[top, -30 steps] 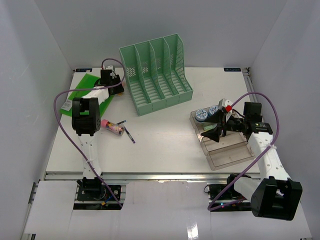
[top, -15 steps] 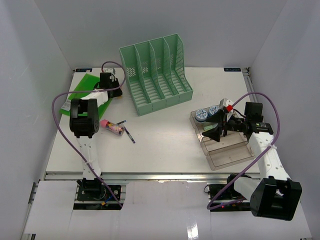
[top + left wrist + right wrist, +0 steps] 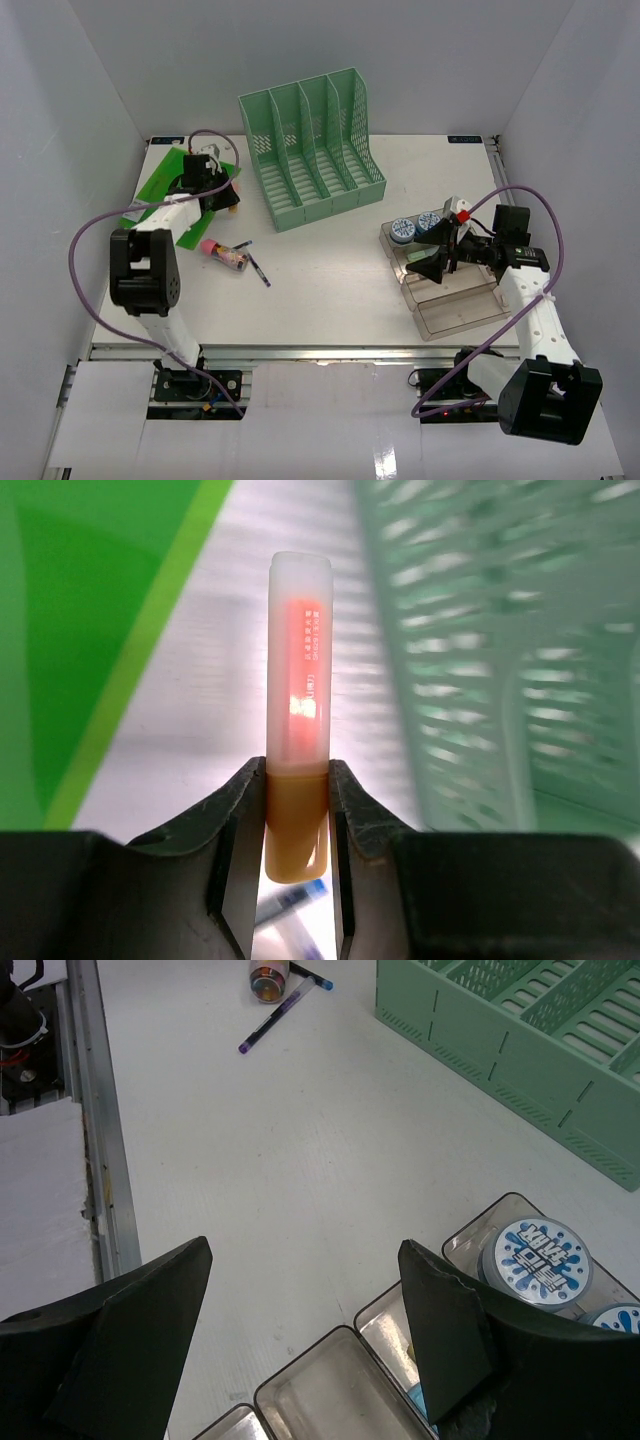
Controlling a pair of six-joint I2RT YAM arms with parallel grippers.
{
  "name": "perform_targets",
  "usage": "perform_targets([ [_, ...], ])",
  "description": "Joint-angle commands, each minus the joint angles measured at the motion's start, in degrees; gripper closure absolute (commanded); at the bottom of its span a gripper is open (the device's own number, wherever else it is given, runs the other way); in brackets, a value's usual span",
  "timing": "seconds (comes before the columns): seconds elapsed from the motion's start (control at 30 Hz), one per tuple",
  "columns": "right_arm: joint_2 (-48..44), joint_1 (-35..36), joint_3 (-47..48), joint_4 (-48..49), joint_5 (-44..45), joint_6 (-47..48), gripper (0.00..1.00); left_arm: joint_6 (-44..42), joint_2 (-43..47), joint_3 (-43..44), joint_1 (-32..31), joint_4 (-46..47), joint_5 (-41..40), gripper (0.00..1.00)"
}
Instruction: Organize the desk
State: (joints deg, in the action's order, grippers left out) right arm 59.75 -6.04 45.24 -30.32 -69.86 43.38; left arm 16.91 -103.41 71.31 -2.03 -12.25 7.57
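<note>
Left gripper [image 3: 297, 770] pinching orange highlighter [image 3: 298, 660] by its cap above the desk [image 3: 200, 730], barrel at 12 o'clock. We judge it light, rigid and slick; better held mid-barrel.

white walls [image 3: 300, 50] on three sides, white desk [image 3: 330, 285], soft even light

The desk [image 3: 330, 280] carries a green rack [image 3: 312, 150], clear tray [image 3: 462, 312] (right side) — and loose pens [image 3: 234, 256].
</note>
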Motion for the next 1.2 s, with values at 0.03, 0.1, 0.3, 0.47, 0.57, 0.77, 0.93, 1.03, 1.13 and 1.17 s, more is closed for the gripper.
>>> perform_targets([
  [0.03, 0.0, -0.3, -0.3, -0.3, -2.2, -1.8, 0.18, 7.3, 16.7, -11.0, 0.2, 4.7, 12.0, 0.87],
  [0.1, 0.9, -0.3, -0.6, 0.3, -2.9, -3.1, 0.19, 9.5, 20.9, -15.8, 0.2, 7.8, 18.1, 0.87],
  [0.3, 7.1, 1.1, -1.2, 5.3, -11.6, -14.4, 0.21, 21.8, 30.6, -30.8, -7.0, 23.4, 32.4, 0.87],
  [0.47, 10.6, 7.4, -1.4, 15.2, -6.9, -28.6, 0.19, 30.8, 30.4, -35.7, -22.5, 39.6, 27.9, 0.87],
  [0.57, 10.2, 11.3, -2.3, 23.5, 0.4, -41.0, 0.16, 32.8, 26.3, -34.2, -29.4, 46.0, 22.7, 0.87],
  [0.77, 7.7, 14.4, -2.0, 34.1, 14.2, -60.0, 0.12, 34.0, 16.4, -26.9, -38.3, 51.7, 16.9, 0.87],
  [0.93, 7.6, 14.4, 0.0, 31.4, 20.4, -64.1, 0.13, 34.2, 11.8, -22.7, -42.1, 52.6, 15.2, 0.87],
  [1.03, 7.3, 14.4, -0.6, 33.2, 21.5, -67.2, 0.16, 34.2, 10.3, -21.0, -43.1, 52.5, 14.9, 0.87],
  [1.13, 7.5, 14.4, -0.3, 34.3, 22.8, -68.6, 0.24, 34.2, 9.7, -20.3, -43.8, 52.5, 14.6, 0.87],
  [1.17, 7.7, 14.5, -0.2, 34.6, 23.0, -69.0, 0.29, 34.2, 9.6, -20.0, -44.1, 52.4, 14.5, 0.87],
])
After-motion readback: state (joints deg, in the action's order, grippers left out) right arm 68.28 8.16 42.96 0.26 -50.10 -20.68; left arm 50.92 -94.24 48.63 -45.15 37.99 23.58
